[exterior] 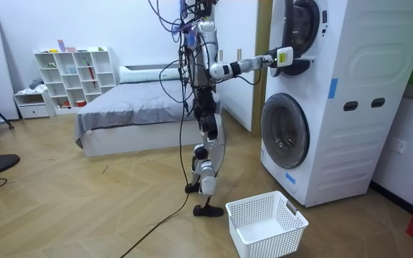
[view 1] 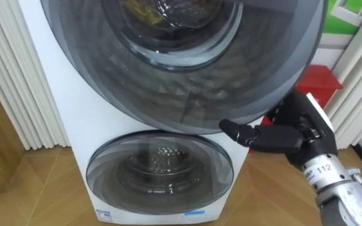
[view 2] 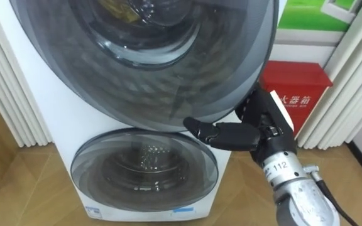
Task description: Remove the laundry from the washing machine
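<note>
Status: right hand sits at the lower right rim of the upper door on the washing machine, touching it. Can't tell if it's spread or clamped on the rim. Clothes, yellowish, are inside behind the glass, above and left of my hand.

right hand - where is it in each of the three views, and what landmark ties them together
Left eye view: right hand right of centre, at the lower right rim of the upper door.
Right eye view: centre right, same rim.
Room view: upper right of centre, at that door.
Shared landmark: the upper door.
</note>
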